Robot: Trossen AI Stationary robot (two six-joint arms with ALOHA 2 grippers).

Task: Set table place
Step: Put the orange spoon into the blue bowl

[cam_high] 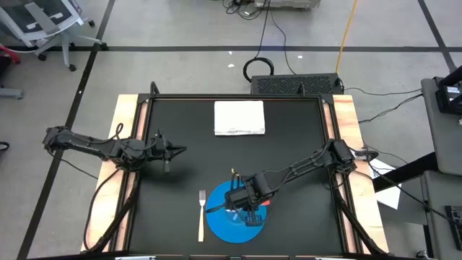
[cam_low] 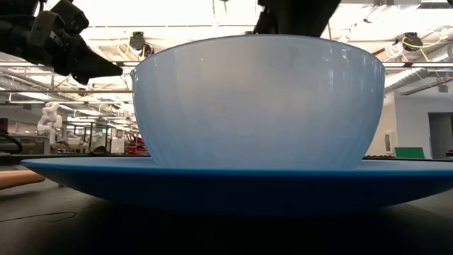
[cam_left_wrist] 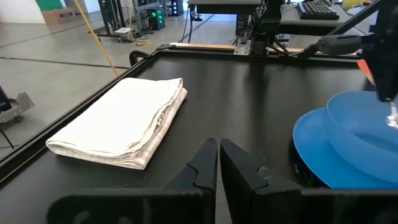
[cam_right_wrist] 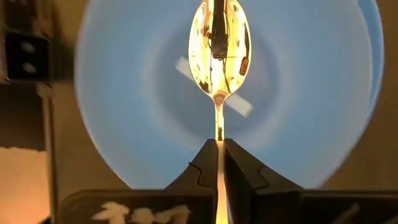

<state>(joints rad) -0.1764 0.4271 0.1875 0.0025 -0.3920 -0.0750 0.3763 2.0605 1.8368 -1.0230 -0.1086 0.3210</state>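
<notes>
The flat blue plate [cam_high: 224, 230] lies at the table's [cam_high: 289, 144] near edge, and the translucent blue bowl [cam_low: 258, 103] stands on it. The pale-handled fork [cam_high: 201, 215] lies on the table just left of the plate. My right gripper [cam_right_wrist: 219, 143] hangs over the bowl [cam_right_wrist: 124, 93], shut on the metal spoon [cam_right_wrist: 219, 46]. A bit of the spoon's orange handle [cam_left_wrist: 367, 68] shows by the gripper. My left gripper [cam_left_wrist: 217, 155] is shut and empty, above the table's left middle [cam_high: 173, 150]. My right gripper pinches the spoon's thin metal neck [cam_right_wrist: 219, 127], just behind its bowl end, between the two fingers. The fingers point down from above and lie along the spoon. The spoon hangs bowl end down, over the inside of the blue bowl. Whether it touches the bowl I cannot tell.
A folded white cloth [cam_high: 240, 118] lies at the table's far middle and also shows in the left wrist view [cam_left_wrist: 124, 121]. Pale wooden strips [cam_high: 345, 115] run along the table's left and right sides. Bare black top lies between the cloth and the plate.
</notes>
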